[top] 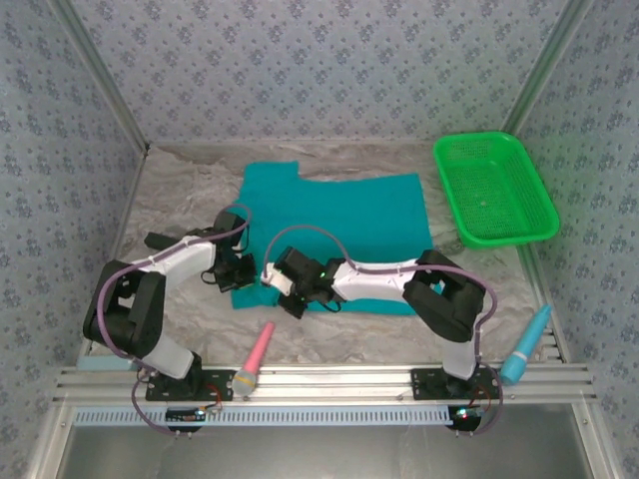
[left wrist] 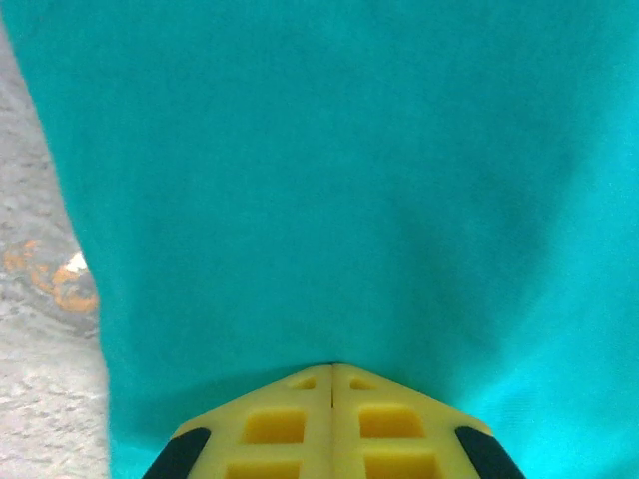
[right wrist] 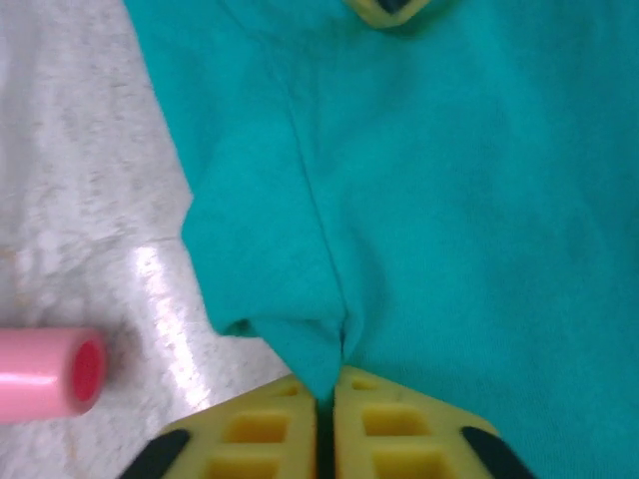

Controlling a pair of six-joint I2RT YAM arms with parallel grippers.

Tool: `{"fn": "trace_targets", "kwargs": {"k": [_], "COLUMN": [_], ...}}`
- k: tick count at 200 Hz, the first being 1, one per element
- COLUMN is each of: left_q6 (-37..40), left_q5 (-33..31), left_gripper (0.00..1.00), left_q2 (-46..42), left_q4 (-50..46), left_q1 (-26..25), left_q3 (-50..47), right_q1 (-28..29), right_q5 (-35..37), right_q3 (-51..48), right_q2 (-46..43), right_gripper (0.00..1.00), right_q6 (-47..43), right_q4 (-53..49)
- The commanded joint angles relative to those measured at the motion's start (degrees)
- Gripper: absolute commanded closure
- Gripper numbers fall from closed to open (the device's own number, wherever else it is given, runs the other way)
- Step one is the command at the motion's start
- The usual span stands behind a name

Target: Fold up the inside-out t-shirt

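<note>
At the middle of the tabletop [top: 180, 200], the plain teal short-sleeved cloth t-shirt [top: 349, 215] lies spread flat. The right fingers [right wrist: 389, 429] clamp a pinched fold at its near-left corner. Just beside them, the left fingers [left wrist: 280, 424] are pressed together against the cloth.

Light is bright and even, shadows soft. Just ahead of the left hand [left wrist: 332, 371] the t-shirt [left wrist: 349, 180] darkens a little and looks slightly blurred. To the left of the right hand [right wrist: 329, 389] a white glare patch lies on the worktop [right wrist: 80, 150].
</note>
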Motion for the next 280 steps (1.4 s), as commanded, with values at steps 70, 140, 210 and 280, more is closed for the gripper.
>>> {"fn": "trace_targets", "kwargs": {"k": [70, 140, 210, 280], "left_q6": [12.3, 4.5, 2.9, 4.7], "left_q5": [-0.8, 4.1, 1.5, 1.4], "left_gripper": [0.68, 0.61, 0.80, 0.94], "left_q2": [-3.4, -2.5, 2.3, 6.6], "left_q4": [-5.4, 5.3, 6.2, 6.5], "left_q1": [0.8, -1.7, 6.6, 8.6], "left_q3": [9.3, 1.7, 4.5, 6.5], "right_q1": [-17.7, -17.0, -0.7, -2.6], "right_q5": [-5.1, 0.6, 4.4, 15.9], "right_q3": [10.3, 0.1, -5.0, 1.0], "right_q2": [9.1, -5.2, -5.2, 6.6], "right_gripper": [0.63, 0.46, 0.45, 0.48], "right_q6": [11.2, 4.3, -16.8, -17.7], "right_q4": [-2.8, -1.4, 8.9, 10.6]}}
